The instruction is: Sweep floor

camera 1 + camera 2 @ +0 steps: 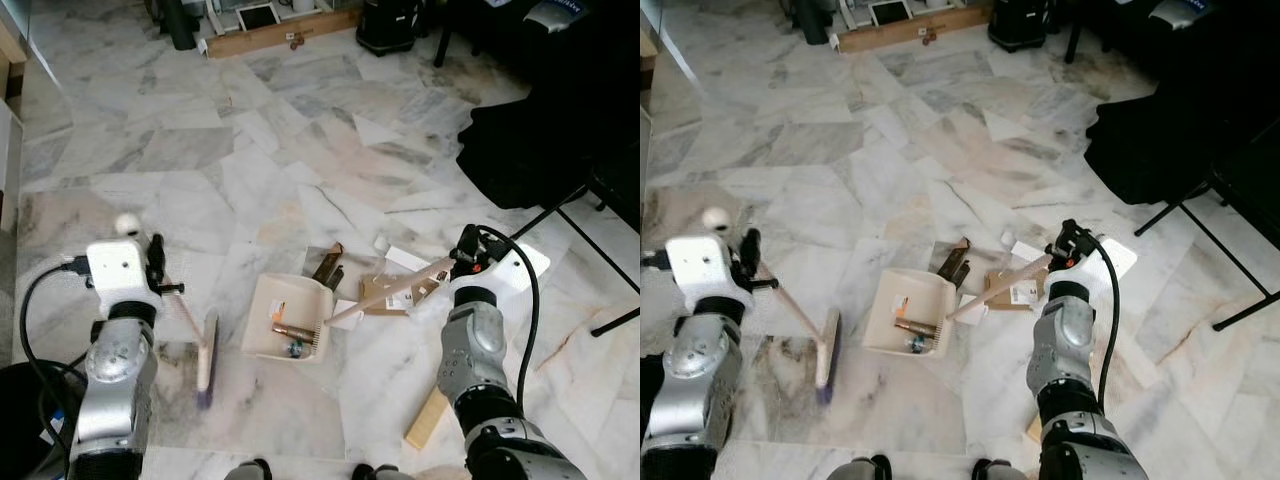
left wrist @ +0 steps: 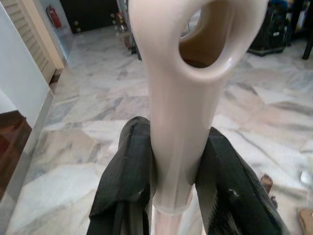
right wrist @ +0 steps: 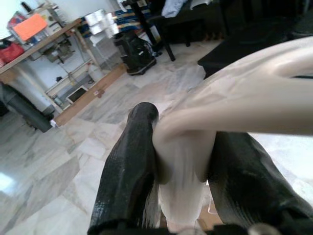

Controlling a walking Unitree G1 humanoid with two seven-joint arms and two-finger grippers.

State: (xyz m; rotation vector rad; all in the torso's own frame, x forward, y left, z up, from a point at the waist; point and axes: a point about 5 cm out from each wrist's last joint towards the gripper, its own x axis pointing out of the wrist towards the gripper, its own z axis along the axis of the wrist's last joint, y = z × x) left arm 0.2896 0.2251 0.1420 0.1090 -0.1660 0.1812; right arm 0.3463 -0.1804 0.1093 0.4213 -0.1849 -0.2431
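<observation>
My left gripper [image 1: 155, 262] is shut on the cream handle of a brush [image 1: 207, 355], whose bristled head rests on the marble floor to my left. In the left wrist view both black fingers [image 2: 127, 171] clamp the handle below its hanging loop. My right gripper [image 1: 468, 250] is shut on the long handle of a cream dustpan [image 1: 285, 315], which lies on the floor between the arms with its mouth toward the brush. A brown cylinder and small scraps [image 1: 290, 335] lie inside the pan. The right wrist view has the gripper [image 3: 183, 161] squeezing that handle.
Beyond the pan lie dark brown scraps [image 1: 328, 265], a cardboard piece [image 1: 385, 290] and white paper [image 1: 405, 258]. A wood block [image 1: 428, 418] sits by my right arm. Black furniture [image 1: 540, 150] and chair legs [image 1: 590, 230] crowd the right; a plank [image 1: 280, 35] lies far ahead.
</observation>
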